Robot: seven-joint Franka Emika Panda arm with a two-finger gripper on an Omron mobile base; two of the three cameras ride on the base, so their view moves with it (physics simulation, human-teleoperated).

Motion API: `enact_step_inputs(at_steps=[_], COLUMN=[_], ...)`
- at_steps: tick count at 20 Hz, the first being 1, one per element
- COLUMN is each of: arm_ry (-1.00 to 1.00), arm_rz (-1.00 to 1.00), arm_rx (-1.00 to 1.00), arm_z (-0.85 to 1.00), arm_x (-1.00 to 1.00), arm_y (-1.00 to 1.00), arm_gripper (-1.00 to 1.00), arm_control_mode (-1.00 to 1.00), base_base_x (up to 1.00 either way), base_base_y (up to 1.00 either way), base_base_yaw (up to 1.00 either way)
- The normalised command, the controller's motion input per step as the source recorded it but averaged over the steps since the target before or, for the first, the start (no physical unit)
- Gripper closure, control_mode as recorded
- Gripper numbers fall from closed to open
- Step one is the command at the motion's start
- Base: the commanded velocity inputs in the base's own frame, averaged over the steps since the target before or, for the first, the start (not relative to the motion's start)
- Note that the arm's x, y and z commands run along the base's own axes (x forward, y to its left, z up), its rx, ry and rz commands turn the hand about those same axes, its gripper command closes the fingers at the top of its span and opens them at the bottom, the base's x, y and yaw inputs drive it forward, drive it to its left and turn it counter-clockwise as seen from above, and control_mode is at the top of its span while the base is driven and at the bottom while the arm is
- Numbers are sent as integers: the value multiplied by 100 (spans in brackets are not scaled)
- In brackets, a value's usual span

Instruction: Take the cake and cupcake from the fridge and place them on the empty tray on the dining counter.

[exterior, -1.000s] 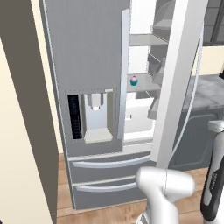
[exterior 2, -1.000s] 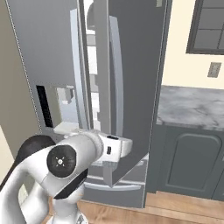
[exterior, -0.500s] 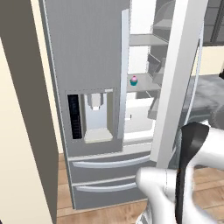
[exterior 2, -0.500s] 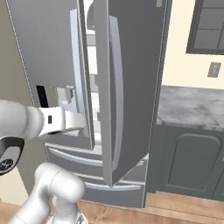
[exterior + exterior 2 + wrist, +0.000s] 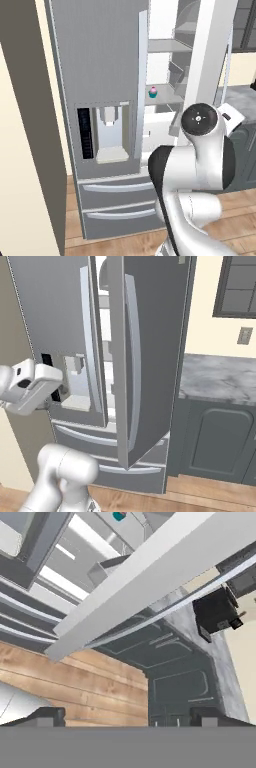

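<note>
My gripper (image 5: 127, 714) has swung clear of the fridge door during the last second: a second ago my forearm lay low and level in front of the door's edge, and now my elbow is folded high in the left base view, hiding the lower part of the opening. My fingers (image 5: 47, 716) stand wide apart with nothing between them and nothing touching them; past them lie wooden floor (image 5: 75, 677) and dark cabinet fronts (image 5: 175, 682).

The fridge (image 5: 105, 65) has its right door (image 5: 150, 351) swung open and its left door shut. In the hand view that open door's pale edge crosses the picture as a slanted band, well above my fingers.

The cupcake (image 5: 153, 92), pink on top with a teal wrapper, sits upright on a middle shelf inside the fridge. In the hand view it (image 5: 119, 515) peeks in at the very top edge, well apart from my fingertips and beyond the door's edge.

I cannot tell where the cake is.
</note>
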Motion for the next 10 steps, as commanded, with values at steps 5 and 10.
enact_step_inputs(at_steps=[5,10], arm_ry=[14,13], arm_rz=[0,0], arm_rx=[-35,-36], arm_z=[0,0], arm_x=[51,59], arm_y=[28,24], arm_gripper=[-100,-100], arm_control_mode=[-100,-100], base_base_x=[0,0], base_base_y=[0,0], base_base_yaw=[0,0])
